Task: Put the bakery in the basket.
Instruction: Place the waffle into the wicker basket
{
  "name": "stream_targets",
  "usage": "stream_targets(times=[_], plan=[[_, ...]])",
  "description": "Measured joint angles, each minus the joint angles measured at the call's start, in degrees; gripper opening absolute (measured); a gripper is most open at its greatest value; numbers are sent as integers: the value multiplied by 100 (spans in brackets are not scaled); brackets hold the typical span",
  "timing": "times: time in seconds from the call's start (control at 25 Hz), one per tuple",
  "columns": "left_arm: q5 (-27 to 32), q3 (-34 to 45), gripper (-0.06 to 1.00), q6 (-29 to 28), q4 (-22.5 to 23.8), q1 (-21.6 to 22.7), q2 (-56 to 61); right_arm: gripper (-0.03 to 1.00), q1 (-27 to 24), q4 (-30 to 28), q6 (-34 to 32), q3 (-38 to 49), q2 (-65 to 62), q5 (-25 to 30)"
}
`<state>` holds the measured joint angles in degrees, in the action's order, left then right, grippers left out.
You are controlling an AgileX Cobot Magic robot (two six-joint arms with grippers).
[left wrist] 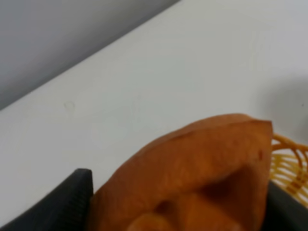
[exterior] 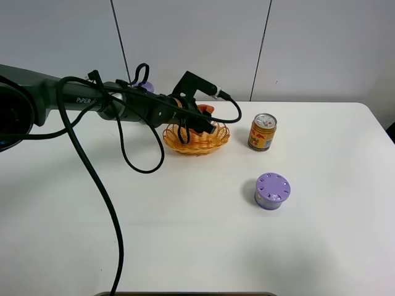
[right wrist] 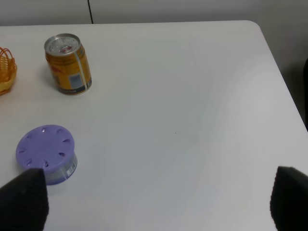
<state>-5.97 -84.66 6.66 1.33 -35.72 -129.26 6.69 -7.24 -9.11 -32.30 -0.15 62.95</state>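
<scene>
My left gripper (exterior: 207,116) reaches across the table and hangs just above the wicker basket (exterior: 199,142). It is shut on the bakery (exterior: 208,110), an orange-brown wedge. In the left wrist view the bakery (left wrist: 192,178) fills the space between the two dark fingers (left wrist: 62,204), and a bit of the basket's yellow rim (left wrist: 288,163) shows beside it. My right gripper (right wrist: 154,202) is open and empty above the table's right part; its arm does not show in the high view. The basket's edge (right wrist: 6,72) shows in the right wrist view.
A yellow drink can (exterior: 262,132) stands right of the basket. A round purple-lidded tin (exterior: 272,190) sits nearer the front. Both show in the right wrist view, the can (right wrist: 67,63) and the tin (right wrist: 47,153). A black cable (exterior: 105,197) droops from the left arm over the table.
</scene>
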Motion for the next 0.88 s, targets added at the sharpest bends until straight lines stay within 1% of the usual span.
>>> stream_targets(times=[0.36, 0.88], plan=[[386, 0, 62, -5, 0, 0, 0, 91, 0, 0, 0, 0, 0, 0], [399, 0, 62, -14, 0, 0, 0, 91, 0, 0, 0, 0, 0, 0]])
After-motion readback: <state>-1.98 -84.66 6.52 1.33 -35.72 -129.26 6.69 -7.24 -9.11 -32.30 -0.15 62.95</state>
